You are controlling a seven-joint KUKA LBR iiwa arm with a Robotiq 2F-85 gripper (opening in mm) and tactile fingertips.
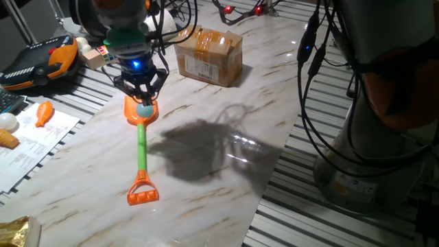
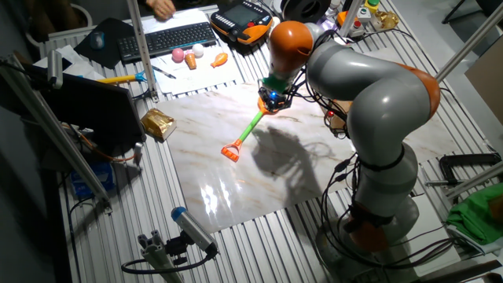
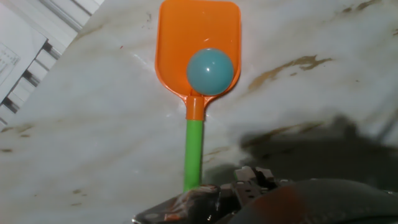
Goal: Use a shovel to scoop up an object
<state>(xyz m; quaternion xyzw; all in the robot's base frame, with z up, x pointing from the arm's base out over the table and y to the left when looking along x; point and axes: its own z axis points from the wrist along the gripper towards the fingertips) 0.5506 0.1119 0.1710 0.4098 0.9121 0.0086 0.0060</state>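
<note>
The shovel (image 1: 141, 154) lies flat on the marble table, with its orange blade at the far end, a green shaft and an orange D-shaped end near the table's front. The teal-blue ball (image 1: 144, 110) rests on the blade close to the shaft joint, and shows clearly in the hand view (image 3: 210, 71) on the shovel (image 3: 194, 149). My gripper (image 1: 143, 98) hangs straight above the ball, its fingers converging to a point and holding nothing. In the other fixed view the gripper (image 2: 271, 102) is over the blade end of the shovel (image 2: 250, 130).
A brown cardboard box (image 1: 208, 53) stands behind and to the right of the blade. An orange carrot toy (image 1: 44, 112) lies on papers off the table's left side. A teach pendant (image 1: 38, 62) is at the far left. A gold packet (image 2: 157, 122) lies near the table's corner.
</note>
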